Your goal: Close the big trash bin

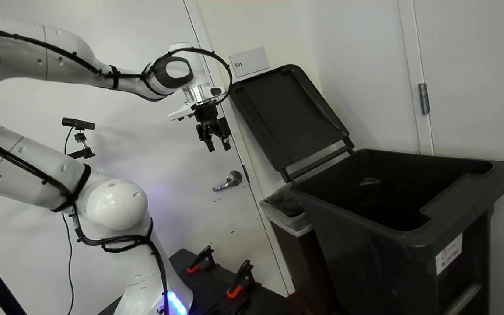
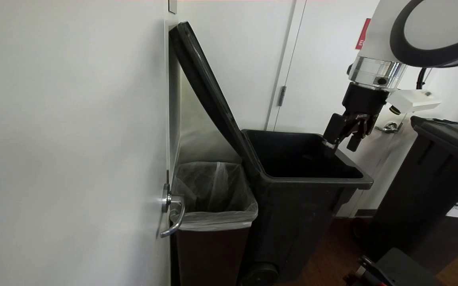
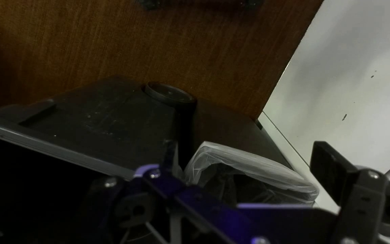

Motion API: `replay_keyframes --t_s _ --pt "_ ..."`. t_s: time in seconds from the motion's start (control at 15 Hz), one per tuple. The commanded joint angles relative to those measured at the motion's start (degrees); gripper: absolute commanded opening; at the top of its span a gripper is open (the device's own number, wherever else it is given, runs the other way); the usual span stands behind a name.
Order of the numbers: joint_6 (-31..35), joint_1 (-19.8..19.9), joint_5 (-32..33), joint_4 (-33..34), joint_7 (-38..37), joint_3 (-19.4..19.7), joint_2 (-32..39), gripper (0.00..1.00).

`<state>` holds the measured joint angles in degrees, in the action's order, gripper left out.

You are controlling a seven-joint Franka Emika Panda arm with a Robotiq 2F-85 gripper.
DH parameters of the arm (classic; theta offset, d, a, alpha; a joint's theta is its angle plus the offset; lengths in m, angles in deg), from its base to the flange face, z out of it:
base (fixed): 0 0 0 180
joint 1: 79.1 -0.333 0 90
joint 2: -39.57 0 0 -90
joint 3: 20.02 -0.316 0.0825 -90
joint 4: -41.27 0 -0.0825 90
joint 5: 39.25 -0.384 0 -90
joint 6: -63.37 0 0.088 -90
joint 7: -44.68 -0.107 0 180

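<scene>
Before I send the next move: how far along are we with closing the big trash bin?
Done: nothing yet; the big trash bin stands open in both exterior views, its lid tipped back.
Under way: nothing gripped; the hand hangs open, apart from the lid.
Left: the whole closing, probably by swinging the lid over from behind.

Large boxy dark plastic trash bin (image 1: 365,258): charcoal black, flat hinged lid (image 1: 289,116) matching; white rectangular label (image 1: 449,253) with dark print
Slim rectangular brown waste bin (image 2: 213,256): plain dark brown, with milky translucent plastic liner (image 2: 221,218)
Jointed white robot arm (image 1: 116,203): glossy white, black straps (image 1: 115,78), blue base lights (image 1: 176,302)
Black two-fingered gripper (image 1: 218,146): black, partly violet-blue in the wrist view
Brown wood-look floor (image 3: 130,44): reddish brown, finely streaked
Flat white door (image 1: 160,140): white, few dark scuffs
</scene>
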<state>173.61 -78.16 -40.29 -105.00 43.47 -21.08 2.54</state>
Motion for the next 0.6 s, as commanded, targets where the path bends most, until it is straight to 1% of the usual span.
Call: replay_keyframes --t_s 0.0,0.2,0.33,0.53 --pt "-0.14 -0.28 0.16 0.11 -0.13 0.26 0.03 1.0" --pt "5.45 -1.09 0.76 0.84 -0.19 -1.22 2.07 1.0" --pt "11.32 -1.94 1.73 1.18 -0.23 -3.13 3.7 1.0" --pt "21.19 -2.97 5.93 1.46 -0.96 -7.24 6.1 1.0"
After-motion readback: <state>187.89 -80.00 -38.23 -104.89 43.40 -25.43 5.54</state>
